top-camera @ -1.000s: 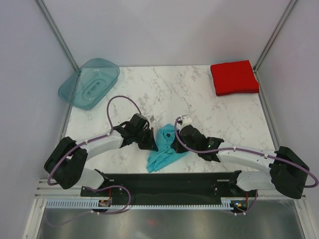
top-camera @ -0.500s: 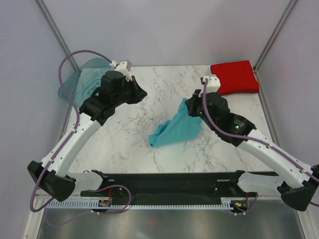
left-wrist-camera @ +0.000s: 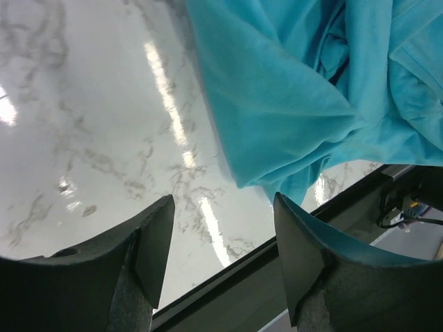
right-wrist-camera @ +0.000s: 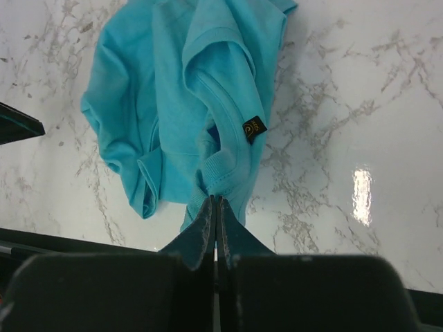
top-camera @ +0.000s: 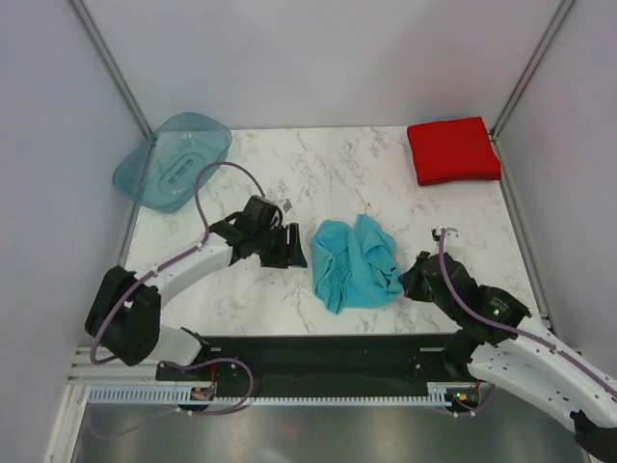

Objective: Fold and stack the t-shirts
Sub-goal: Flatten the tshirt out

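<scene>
Teal shirt: it is lying crumpled and unfolded on the worktop, near the middle of the near edge. The collar is facing up, and a small black label is showing inside it.
Red shirt: it is lying as a folded square in the far right corner of the worktop, well apart from the teal shirt.
Left hand: it is hovering low over the worktop, just beside the left side of the teal shirt. Its fingers are standing wide apart and are grasping nothing. In the wrist view the cloth is lying just ahead of the fingertips, not between them.
Right hand: it is sitting at the right side of the teal shirt, close to the near edge. Its fingers are pressed tight together, and the tips are pinching the cloth at the rim of the collar.
Tray: it is sitting at the far left corner, and part of it is hanging over the left edge of the worktop.
Stack: the two shirts are lying apart and are not stacked.
</scene>
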